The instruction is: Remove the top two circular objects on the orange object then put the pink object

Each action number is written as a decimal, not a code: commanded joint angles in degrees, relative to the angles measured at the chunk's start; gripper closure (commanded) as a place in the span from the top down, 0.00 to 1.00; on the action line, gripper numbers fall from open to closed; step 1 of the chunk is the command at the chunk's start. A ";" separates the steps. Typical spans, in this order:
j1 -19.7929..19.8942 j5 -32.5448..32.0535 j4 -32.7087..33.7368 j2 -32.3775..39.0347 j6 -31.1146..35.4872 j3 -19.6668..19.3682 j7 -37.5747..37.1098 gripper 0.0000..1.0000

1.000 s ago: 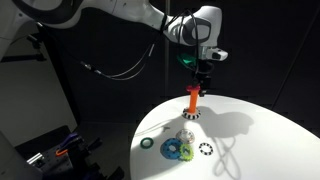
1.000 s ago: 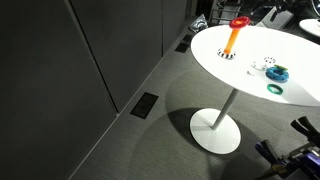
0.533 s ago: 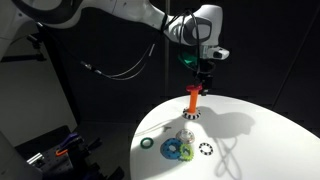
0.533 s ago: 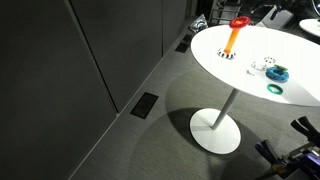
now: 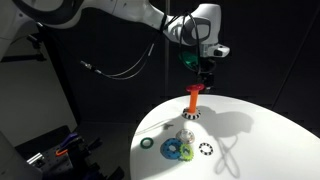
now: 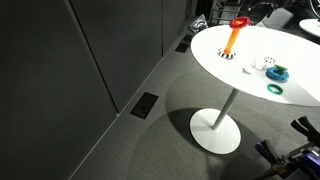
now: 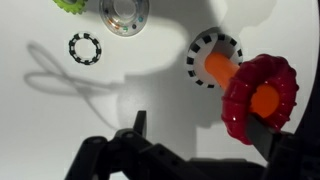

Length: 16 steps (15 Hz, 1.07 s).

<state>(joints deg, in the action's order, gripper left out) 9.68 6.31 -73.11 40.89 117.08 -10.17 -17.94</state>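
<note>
The orange object [image 5: 193,101] is a slim peg standing upright on a black-and-white toothed base [image 7: 213,58], on the white table. The pink object [image 7: 262,98] is a ring around the peg's top end, with the orange tip showing through its hole. It also shows in both exterior views [image 5: 199,88] [image 6: 239,22]. My gripper [image 7: 200,125] hangs open just above the peg. The ring lies close to one finger [image 7: 270,132], and I cannot tell whether they touch. A black-and-white gear ring [image 7: 85,47] and a silver ring [image 7: 125,12] lie flat on the table.
Near the table's front edge in an exterior view lie a blue ring stacked with a yellow-green one [image 5: 176,150] and a dark green ring [image 5: 147,143]. The round table [image 6: 250,80] stands on a single pedestal, with open floor around it.
The gripper has shifted very slightly above the peg. The pink ring stays at the peg's top and the jaws stay open.
</note>
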 commanded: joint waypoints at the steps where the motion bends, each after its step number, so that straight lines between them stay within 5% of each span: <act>1: 0.52 0.13 1.99 1.38 0.63 0.53 -0.77 1.00; 16: 0.42 -0.12 2.15 2.08 0.90 0.34 -0.89 1.00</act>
<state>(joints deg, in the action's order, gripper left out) 9.69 6.31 -72.86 42.40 118.21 -10.13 -17.94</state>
